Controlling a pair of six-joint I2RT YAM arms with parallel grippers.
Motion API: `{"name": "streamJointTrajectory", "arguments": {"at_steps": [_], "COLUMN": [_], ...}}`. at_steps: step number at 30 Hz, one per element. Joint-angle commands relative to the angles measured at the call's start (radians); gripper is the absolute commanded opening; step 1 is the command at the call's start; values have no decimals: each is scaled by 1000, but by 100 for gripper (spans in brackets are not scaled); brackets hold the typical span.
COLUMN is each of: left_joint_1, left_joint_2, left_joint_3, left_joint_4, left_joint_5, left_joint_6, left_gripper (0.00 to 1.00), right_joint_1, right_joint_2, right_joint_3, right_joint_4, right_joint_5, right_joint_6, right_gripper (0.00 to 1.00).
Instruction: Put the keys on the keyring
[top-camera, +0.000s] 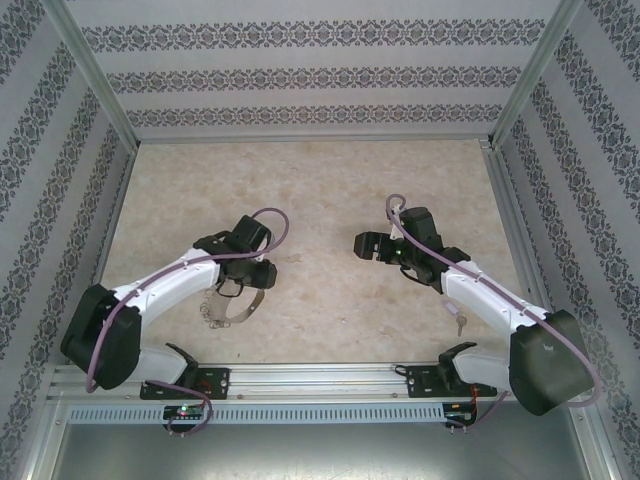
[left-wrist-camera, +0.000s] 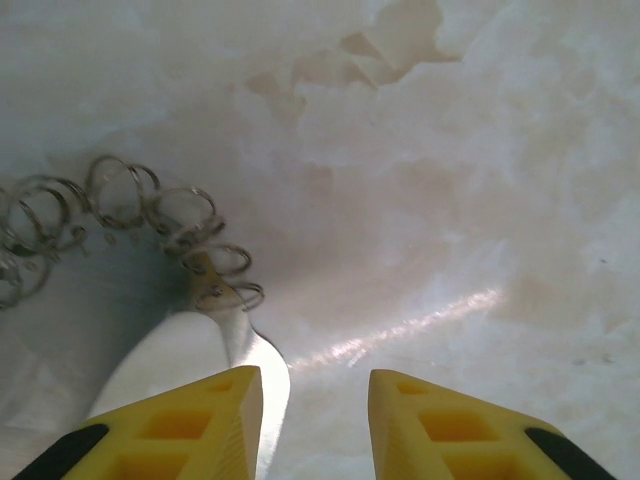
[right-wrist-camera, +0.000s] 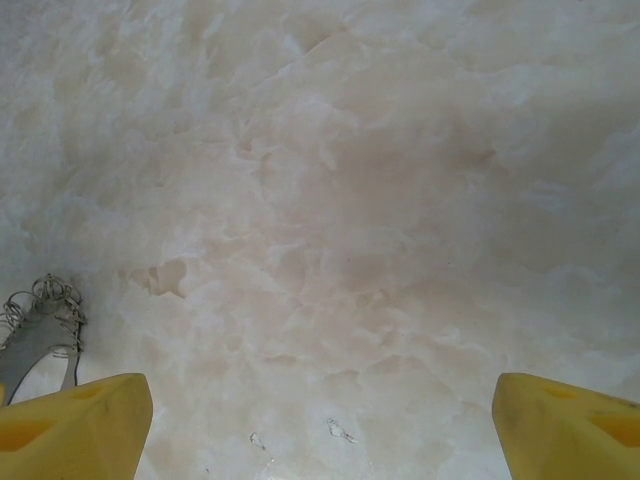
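Note:
The keyring (top-camera: 240, 310) is a thin grey hoop lying on the table just in front of the left arm. My left gripper (top-camera: 236, 287) is down over its far rim. In the left wrist view the hoop's shiny band (left-wrist-camera: 245, 350) runs along the inner edge of the left yellow finger (left-wrist-camera: 200, 420), and small silvery loops (left-wrist-camera: 130, 205) fringe it further out. The left gripper (left-wrist-camera: 315, 425) has its fingers narrowly apart with bare table between them. My right gripper (top-camera: 363, 245) hovers wide open (right-wrist-camera: 320, 430) over bare table, with the keyring (right-wrist-camera: 40, 335) at that view's lower left. One small key (top-camera: 461, 322) lies beside the right arm.
The marble-patterned tabletop (top-camera: 320, 190) is walled by patterned panels on three sides. A metal rail (top-camera: 320, 385) carrying both arm bases runs along the near edge. The loose key lies close under the right arm's forearm link (top-camera: 490, 295).

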Motion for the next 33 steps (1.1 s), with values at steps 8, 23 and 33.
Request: {"name": "streamJointTrajectory", "arguments": {"at_steps": [8,23,33], "left_joint_1": [-13,-13,-14], "left_joint_2": [63,126,168], "left_joint_3": [51,52,77], "left_joint_4": [-109,-91,-65], "left_joint_5": [-111,-105,-117], "left_joint_6": [106,108,115], "left_gripper": [28,30,30], "right_joint_1": [6,4,5], "right_joint_2": [50,99,107], "right_joint_3": [50,70,64], "right_joint_4": [10,28,36], "right_joint_5": [-28,-41,-43], "right_joint_6": [-23,-26,-21], "right_gripper": [87,87,88]}}
